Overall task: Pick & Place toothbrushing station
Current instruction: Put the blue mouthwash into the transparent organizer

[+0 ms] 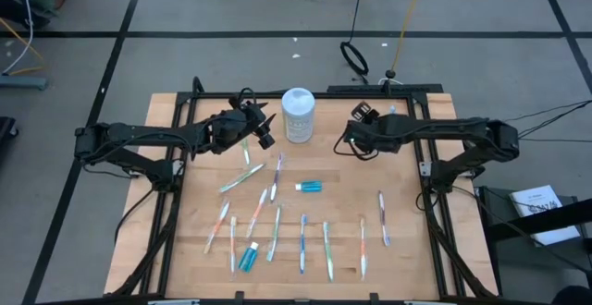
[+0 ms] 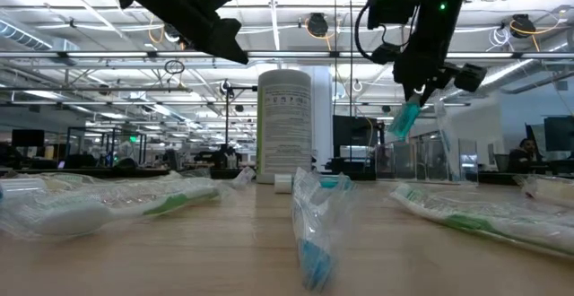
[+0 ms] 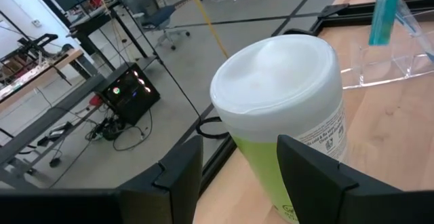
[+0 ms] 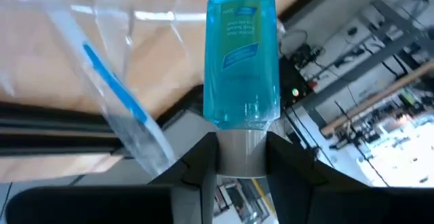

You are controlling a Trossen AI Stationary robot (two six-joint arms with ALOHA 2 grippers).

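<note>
My right gripper (image 1: pixel 354 131) hangs over the far right of the table, shut on a small teal bottle. Just past it stands the clear cup (image 3: pixel 407 61), with a blue-striped toothbrush (image 4: pixel 112 91) showing through its wall. Several wrapped toothbrushes (image 1: pixel 277 231) lie flat on the wooden table. Two more teal bottles (image 1: pixel 310 187) (image 1: pixel 248 257) lie among them. My left gripper (image 1: pixel 266 137) is open in the air, left of the white canister, with nothing between its fingers. My right gripper pinches the bottle by its pale cap end (image 4: pixel 241 149) between its two fingers. The teal body sticks out past the fingertips. The fingers slant down from above. The bottle (image 2: pixel 405 117) hangs tilted below them, clear of the table.
The tall white canister (image 1: pixel 298 115) stands upright at the far middle of the table, between the two grippers. The left wrist view shows its lid (image 3: pixel 274 75) close ahead of my left fingers. Black frame rails (image 1: pixel 435 222) run along the table's sides.
</note>
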